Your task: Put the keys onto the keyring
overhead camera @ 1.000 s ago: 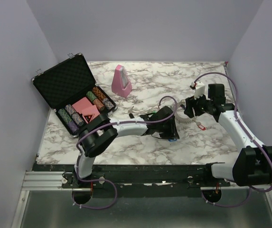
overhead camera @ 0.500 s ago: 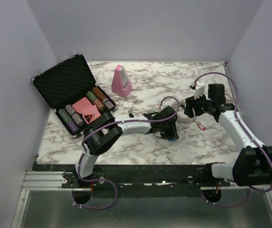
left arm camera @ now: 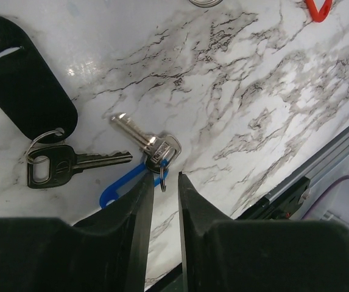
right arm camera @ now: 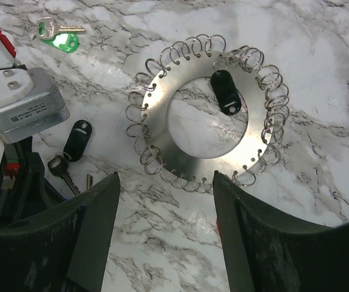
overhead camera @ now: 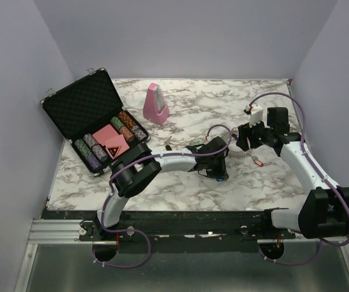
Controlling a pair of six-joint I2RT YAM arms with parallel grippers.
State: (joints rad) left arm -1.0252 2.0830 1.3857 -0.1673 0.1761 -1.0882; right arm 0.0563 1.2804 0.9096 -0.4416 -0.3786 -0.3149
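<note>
Your left gripper [left arm camera: 165, 182] is low over the marble table [overhead camera: 223, 103], mid-top and a little toward the near edge. Its fingers [left arm camera: 134, 207] are drawn in to a narrow slot. The small split ring [left arm camera: 160, 170] joining a silver key [left arm camera: 139, 138] to its blue tag [left arm camera: 120, 185] sits right at the mouth of that slot. You can't tell from the wrist view whether it is pinched or only bracketed. The key lies flat, blade pointing away from the fingers.

Beside it lies a dark-headed key [left arm camera: 61, 165], flat, on its own ring with a long black tag [left arm camera: 22, 91], apart from the blue set. A red tag [left arm camera: 317, 7] shows at the frame's top edge.

Your right gripper [right arm camera: 165, 177] hangs above the keyring [right arm camera: 157, 118], jaws spread wide with nothing between them. The keyring is a flat steel disc with an open centre and wire loops all round the rim. It lies flat, right of centre, toward the table's right edge. A second black tag [right arm camera: 225, 91] hangs from one loop and lies across the hole. A green-tagged key [right arm camera: 58, 35] lies well clear of the rim.

An open poker-chip case [overhead camera: 80, 106] sits in the far-left corner. A pink metronome [overhead camera: 156, 104] stands upright toward the far edge.
</note>
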